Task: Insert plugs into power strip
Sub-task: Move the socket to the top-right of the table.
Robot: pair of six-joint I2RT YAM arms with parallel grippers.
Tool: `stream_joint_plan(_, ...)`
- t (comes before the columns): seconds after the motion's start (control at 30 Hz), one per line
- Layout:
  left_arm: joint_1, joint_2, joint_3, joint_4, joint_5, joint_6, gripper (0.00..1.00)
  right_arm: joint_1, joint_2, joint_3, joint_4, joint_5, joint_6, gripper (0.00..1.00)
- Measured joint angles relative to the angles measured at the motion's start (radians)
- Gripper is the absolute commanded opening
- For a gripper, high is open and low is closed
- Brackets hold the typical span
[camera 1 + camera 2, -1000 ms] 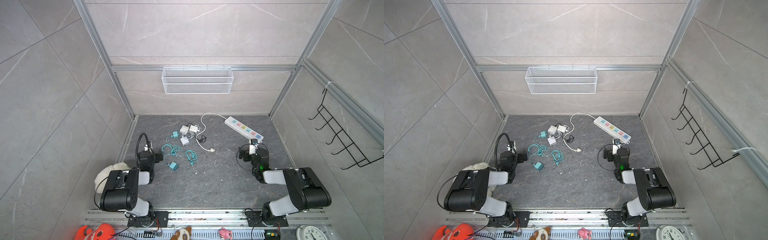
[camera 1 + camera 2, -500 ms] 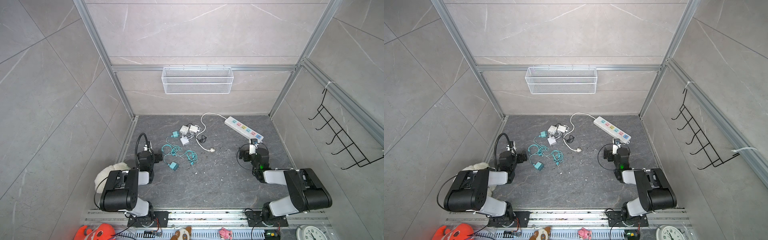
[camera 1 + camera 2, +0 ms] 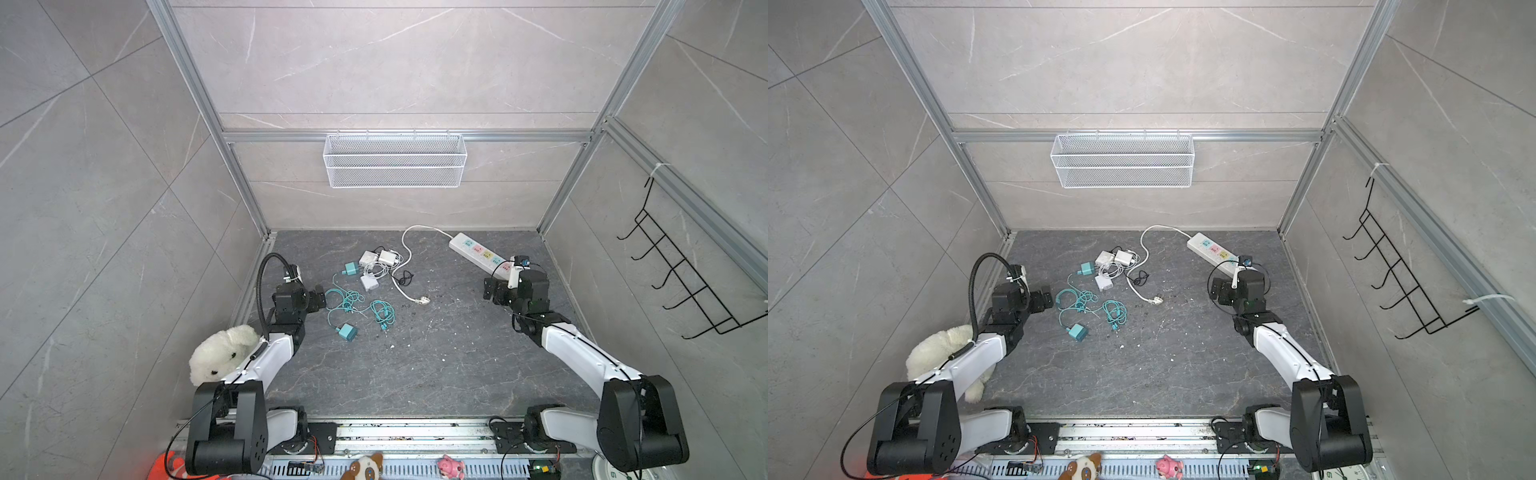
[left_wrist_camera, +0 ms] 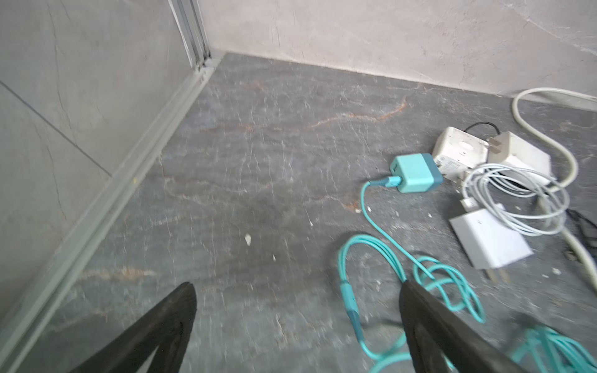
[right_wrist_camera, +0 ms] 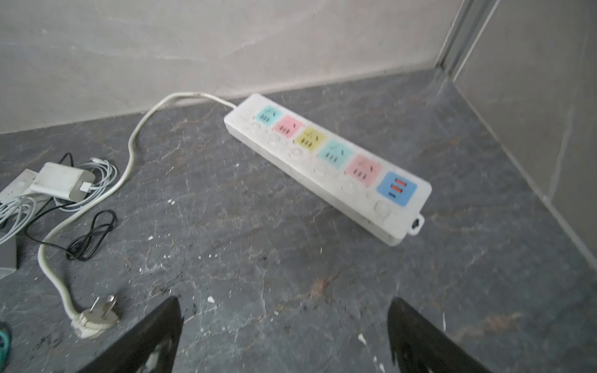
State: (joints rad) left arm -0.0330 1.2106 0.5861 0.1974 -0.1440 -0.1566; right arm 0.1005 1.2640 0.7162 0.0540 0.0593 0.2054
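Observation:
The white power strip (image 3: 478, 251) (image 5: 326, 161) lies at an angle at the back right, all its pastel sockets bare. Several plugs sit loose left of centre: a teal plug (image 3: 351, 269) (image 4: 415, 172), a second teal plug (image 3: 347, 331) nearer the front, and three white plugs (image 3: 377, 264) (image 4: 489, 239) among tangled cables. My left gripper (image 3: 318, 299) (image 4: 295, 290) is open just left of the teal cable coils, holding nothing. My right gripper (image 3: 490, 291) (image 5: 286, 303) is open in front of the strip's near end, with only bare floor between its fingers.
The strip's thick white cord loops to a pronged plug (image 3: 423, 299) (image 5: 97, 318) mid-floor. A white plush toy (image 3: 220, 353) lies by the left arm. A wire basket (image 3: 395, 160) hangs on the back wall and a black hook rack (image 3: 681, 282) on the right wall.

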Motion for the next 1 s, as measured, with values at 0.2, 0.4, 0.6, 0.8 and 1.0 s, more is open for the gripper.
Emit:
stream_joint_plan(0.2, -0.077, -0.028, 0.149, -0.248, 0.014, -0.097, 1.00, 0.055, 0.000, 0.071, -0.220, -0.003, 0.087, 0.99)
stream_joint_plan(0.4, -0.257, 0.145, 0.354, -0.434, 0.008, -0.120, 1.00, 0.182, 0.011, 0.138, -0.414, 0.069, 0.136, 0.99)
stream_joint_plan(0.6, -0.405, 0.371, 0.523, -0.541, 0.016, -0.120, 1.00, 0.274, 0.019, 0.195, -0.517, 0.156, 0.183, 0.99)
stream_joint_plan(0.8, -0.442, 0.502, 0.665, -0.597, 0.023, -0.120, 1.00, 0.275, 0.042, 0.230, -0.572, 0.229, 0.248, 0.99)
stream_joint_plan(1.0, -0.447, 0.579, 0.780, -0.618, 0.021, -0.120, 1.00, 0.275, 0.142, 0.298, -0.575, 0.221, 0.271, 0.99)
